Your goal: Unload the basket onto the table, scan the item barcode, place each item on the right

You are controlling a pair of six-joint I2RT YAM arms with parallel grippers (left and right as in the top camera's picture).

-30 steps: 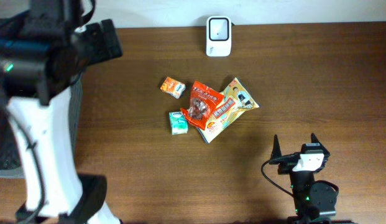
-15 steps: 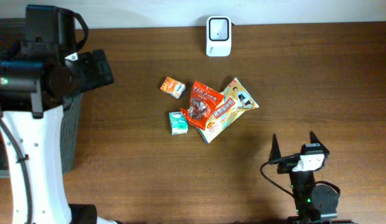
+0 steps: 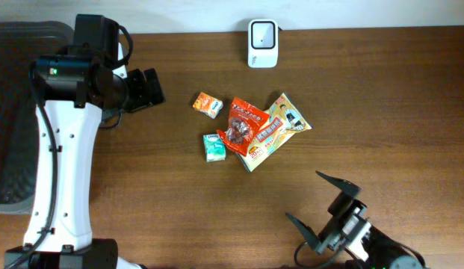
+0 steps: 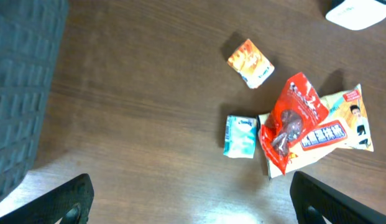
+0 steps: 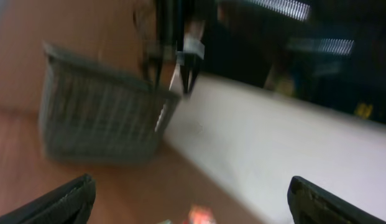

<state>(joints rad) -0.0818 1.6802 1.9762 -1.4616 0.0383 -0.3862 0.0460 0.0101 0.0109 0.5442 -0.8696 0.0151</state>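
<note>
Arms stood well apart at the counter [image 3: 396, 97]. The left arm [image 3: 56, 157] rose as a white column from the near left edge, beside a grey mesh basket [image 3: 11, 149], with its dark wrist bent over toward the middle. The left fingers [image 4: 62, 200] were spread wide, held nothing, and hung above bare wood to the left of the packets. The right arm [image 3: 385, 252] was raised at the near right corner, tipped so that its own camera gave only a blurred look across the room. The right fingers [image 3: 338, 182] were spread just as wide, empty and touching nothing.

Mid-counter lay the items. A red bag [image 3: 243, 123] overlapped a yellow packet [image 3: 288, 119], with a green packet [image 3: 214, 147] just beside them and an orange packet [image 3: 208, 104] near. The white scanner [image 3: 262, 42] sat at the far edge, apart from them all.
</note>
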